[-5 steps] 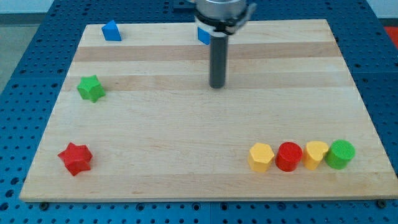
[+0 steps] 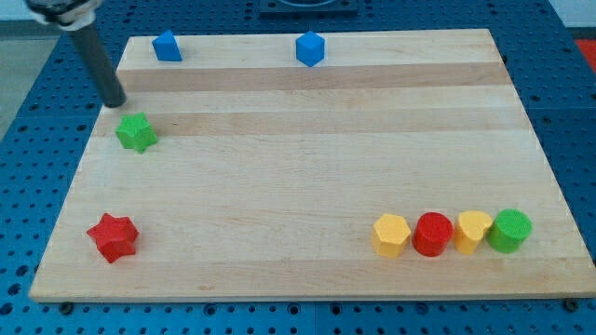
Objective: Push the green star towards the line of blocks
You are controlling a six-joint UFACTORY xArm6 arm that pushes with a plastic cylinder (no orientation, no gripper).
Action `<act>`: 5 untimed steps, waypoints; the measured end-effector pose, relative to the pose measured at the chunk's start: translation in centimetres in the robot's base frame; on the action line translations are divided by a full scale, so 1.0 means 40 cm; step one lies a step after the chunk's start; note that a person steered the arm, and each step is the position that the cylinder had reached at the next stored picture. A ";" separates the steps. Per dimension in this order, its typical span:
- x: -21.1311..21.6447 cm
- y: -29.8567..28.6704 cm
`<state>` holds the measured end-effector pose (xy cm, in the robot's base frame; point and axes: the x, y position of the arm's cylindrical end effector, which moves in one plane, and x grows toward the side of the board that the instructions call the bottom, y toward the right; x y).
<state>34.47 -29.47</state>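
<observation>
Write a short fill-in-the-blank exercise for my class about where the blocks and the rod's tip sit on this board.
1. My tip stands just above and to the left of the green ____.
2. The line of blocks lies at the view's bottom ____.
3. The red star sits near the board's bottom ____ corner.
4. The line's rightmost block is a ____ cylinder.

Missing words: star; right; left; green

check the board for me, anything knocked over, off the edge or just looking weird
Nothing stands out. All blocks sit flat on the wooden board: the green star at the view's left, the red star below it, two blue blocks along the top, and a tidy row of four at lower right. My tip is just above-left of the green star, apart from it.
</observation>
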 end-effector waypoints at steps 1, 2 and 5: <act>0.050 -0.024; 0.088 -0.003; 0.158 0.199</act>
<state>40.78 -21.52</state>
